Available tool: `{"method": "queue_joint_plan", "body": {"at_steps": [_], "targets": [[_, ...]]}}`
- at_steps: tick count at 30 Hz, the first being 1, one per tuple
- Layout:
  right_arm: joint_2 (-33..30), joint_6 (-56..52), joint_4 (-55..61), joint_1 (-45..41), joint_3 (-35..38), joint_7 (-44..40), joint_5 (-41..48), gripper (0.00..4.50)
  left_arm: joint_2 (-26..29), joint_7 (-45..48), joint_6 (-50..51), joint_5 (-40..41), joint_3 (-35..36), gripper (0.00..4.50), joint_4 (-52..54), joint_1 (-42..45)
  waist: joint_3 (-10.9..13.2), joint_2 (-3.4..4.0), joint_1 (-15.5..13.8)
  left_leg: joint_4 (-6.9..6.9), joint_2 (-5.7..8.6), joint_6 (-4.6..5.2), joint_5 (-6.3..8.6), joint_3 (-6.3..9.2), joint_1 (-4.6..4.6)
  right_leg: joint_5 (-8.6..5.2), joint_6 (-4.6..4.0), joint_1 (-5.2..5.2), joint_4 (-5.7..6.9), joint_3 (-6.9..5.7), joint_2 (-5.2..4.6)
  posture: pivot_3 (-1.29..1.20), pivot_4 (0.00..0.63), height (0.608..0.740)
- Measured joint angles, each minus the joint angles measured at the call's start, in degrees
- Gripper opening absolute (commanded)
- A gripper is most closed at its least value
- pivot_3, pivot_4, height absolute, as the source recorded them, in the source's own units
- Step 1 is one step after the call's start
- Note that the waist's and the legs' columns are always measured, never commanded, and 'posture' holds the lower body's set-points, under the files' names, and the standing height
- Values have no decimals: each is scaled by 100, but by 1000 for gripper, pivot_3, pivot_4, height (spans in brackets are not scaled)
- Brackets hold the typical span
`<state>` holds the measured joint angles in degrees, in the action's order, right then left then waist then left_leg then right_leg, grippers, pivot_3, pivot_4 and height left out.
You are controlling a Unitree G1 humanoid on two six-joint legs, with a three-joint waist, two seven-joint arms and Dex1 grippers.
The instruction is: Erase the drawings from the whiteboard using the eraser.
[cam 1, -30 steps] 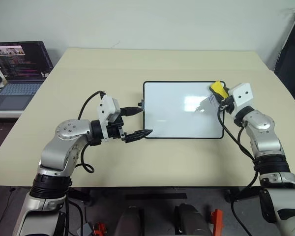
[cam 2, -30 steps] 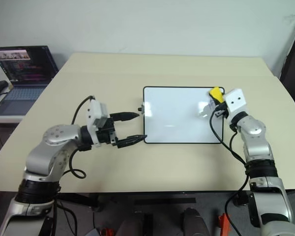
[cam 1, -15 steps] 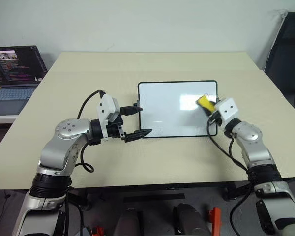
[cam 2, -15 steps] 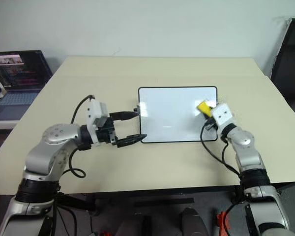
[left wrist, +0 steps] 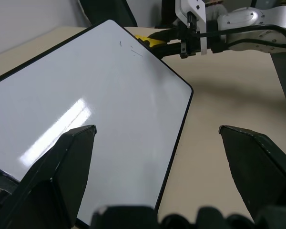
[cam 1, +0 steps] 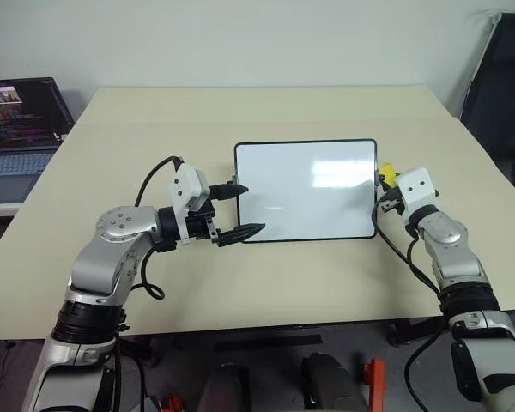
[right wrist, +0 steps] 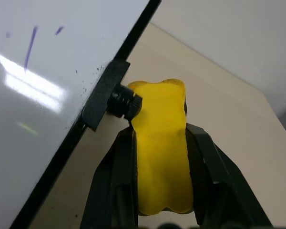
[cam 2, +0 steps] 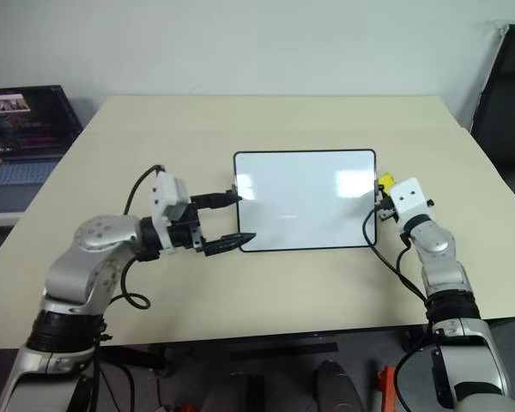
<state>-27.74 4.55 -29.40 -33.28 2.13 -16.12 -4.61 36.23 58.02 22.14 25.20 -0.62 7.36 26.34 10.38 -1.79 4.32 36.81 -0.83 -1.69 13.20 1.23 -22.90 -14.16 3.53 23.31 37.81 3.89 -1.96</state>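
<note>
Laptop (cam 1: pixel 21 129) sits off the bench's (cam 1: pixel 266 283) left edge; left hand (cam 1: pixel 236 210) hovers at the left short side of the whiteboard (cam 1: pixel 305 189), fingers spread wide apart, nothing between them. Whiteboard lies flat mid-bench, with a few faint drawings (right wrist: pixel 31 45) remaining near its right edge. Right hand (cam 1: pixel 384 180) sits just off the board's right short side, fingers clamped on the yellow eraser (right wrist: pixel 159 143), whose tip touches the small black knob (right wrist: pixel 124 102) on the frame.
</note>
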Motion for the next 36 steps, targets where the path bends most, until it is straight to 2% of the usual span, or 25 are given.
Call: {"method": "queue_joint_plan", "body": {"at_steps": [7, 11, 20, 32, 36], "targets": [[-59, -55, 336, -421, 364, 797, -93, 984, 0, 0, -6, -1, 0, 4500, -2, 30, 5, 5, -1, 2, 2, -1, 0, 1, -1, 0, 1, -1, 2, -3, -3, 0, 150, 740], [-62, -175, 573, -561, 412, 950, -77, 984, 0, -2, -6, -2, -1, 4500, -4, 31, 4, 4, -7, 1, 2, -1, 0, 1, -2, -1, 1, -1, 0, -4, -3, 0, 150, 740], [210, -542, 1183, -290, 19, -169, 357, 984, -7, -2, -6, -13, -5, 4500, -20, 42, 5, 5, -13, 3, 2, 0, 0, 3, -3, -1, 1, -1, 0, -6, -3, 0, 150, 740], [218, -1171, 1139, -318, -185, -427, 183, 984, -8, -11, -6, -18, -5, 4500, -28, 43, 2, 0, -44, 8, 2, 0, 0, 3, 4, -1, 1, -10, 2, -9, -4, 0, 150, 740], [132, -1406, 1578, 47, -379, -1194, 378, 984, -9, -39, -7, -19, -5, 4500, -24, 40, -2, -5, -38, 10, -1, 0, 0, 2, 9, -1, 2, -14, 4, -9, -1, 0, 150, 740]]}}
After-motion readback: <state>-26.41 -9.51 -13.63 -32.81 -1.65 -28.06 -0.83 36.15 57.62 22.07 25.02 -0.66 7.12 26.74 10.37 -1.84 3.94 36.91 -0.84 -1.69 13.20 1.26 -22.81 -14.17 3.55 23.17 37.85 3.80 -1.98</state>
